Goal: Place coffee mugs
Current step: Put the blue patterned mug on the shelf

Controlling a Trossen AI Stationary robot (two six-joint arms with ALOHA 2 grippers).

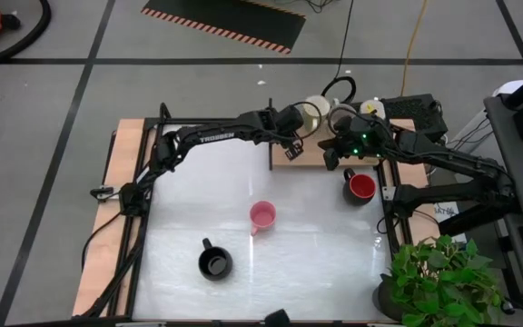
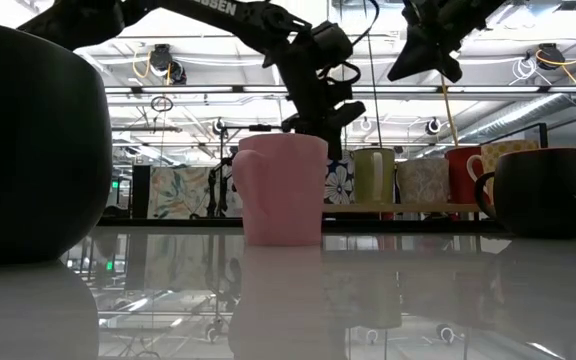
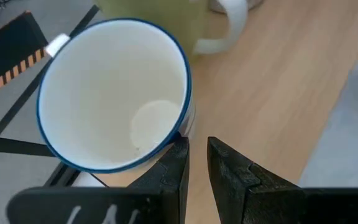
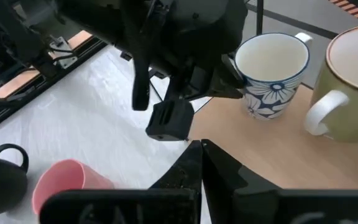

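Note:
A white mug with a blue rim and blue flowers [image 4: 271, 74] is on the wooden board [image 1: 309, 159] at the table's far edge, beside a yellow-green mug [image 4: 353, 81]. My left gripper [image 3: 196, 144] reaches it from the table's left and is part open beside its rim. My right gripper [image 4: 202, 148] hovers shut and empty over the board's near edge, well above it [image 2: 423, 55]. A pink mug [image 1: 261, 215], a black mug [image 1: 214, 263] and a dark mug with a red inside [image 1: 360, 187] stand upright on the white table. My left gripper is close to the blue-rimmed mug's rim [image 3: 185, 127] on the side away from its handle. Both fingertips are outside the wall, with nothing between them. The fingers slant down from the table's left. The mug is upright, its base at the board; whether it rests there I cannot tell.
More mugs stand in a row on the board, among them a speckled one [image 2: 423, 180] and a red one [image 2: 463, 175]. A potted plant [image 1: 439, 282] fills the near right corner. The table has wooden strips along its left and right sides [image 1: 107, 227].

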